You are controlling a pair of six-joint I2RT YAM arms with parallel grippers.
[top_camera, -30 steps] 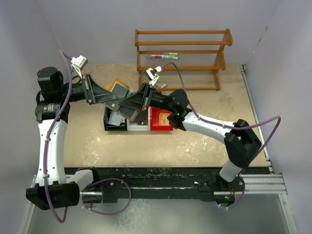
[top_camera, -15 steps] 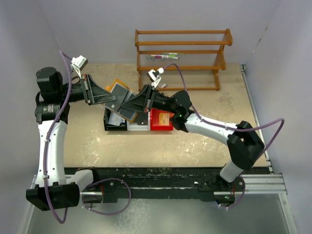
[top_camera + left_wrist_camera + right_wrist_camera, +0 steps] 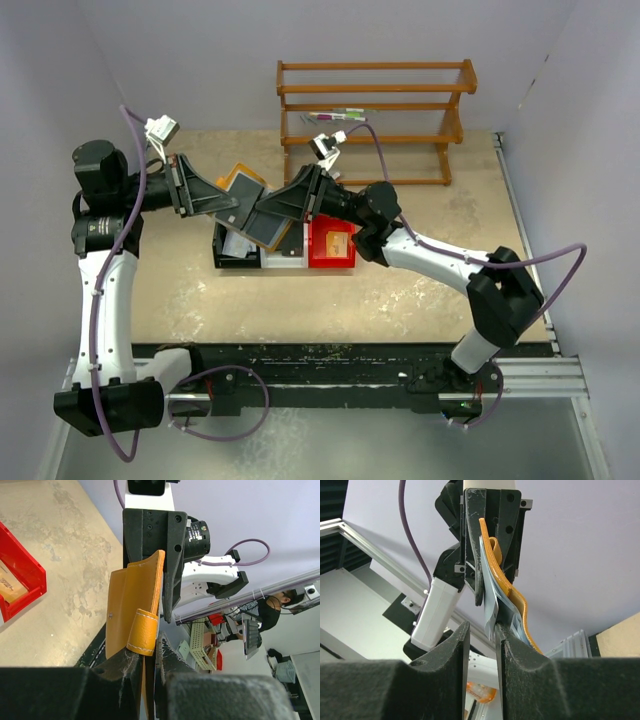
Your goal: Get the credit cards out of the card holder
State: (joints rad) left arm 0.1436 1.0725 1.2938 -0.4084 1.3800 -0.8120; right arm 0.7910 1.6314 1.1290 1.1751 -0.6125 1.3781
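Note:
The card holder [image 3: 243, 180] is tan-orange outside and hangs open in the air above the bins, with a dark grey flap toward the front. My left gripper [image 3: 236, 207] is shut on it. In the left wrist view the fingers [image 3: 148, 652] pinch its lower edge, and the orange leather [image 3: 132, 605] stands up edge-on. My right gripper [image 3: 268, 208] faces it from the right with its jaws open. In the right wrist view [image 3: 482, 630] the holder's orange edge [image 3: 512, 592] and pale blue lining [image 3: 490, 605] sit just past the right finger. No credit card shows clearly in the holder.
Below the grippers stand a black bin [image 3: 222, 252] with a pale flat piece in it, a white bin [image 3: 283, 262], and a red bin [image 3: 330, 262] holding a tan flat piece. A wooden rack [image 3: 375, 105] stands at the back.
My right arm has drawn back a little, to the right and toward the rack. The left arm and the card holder have stayed in place.

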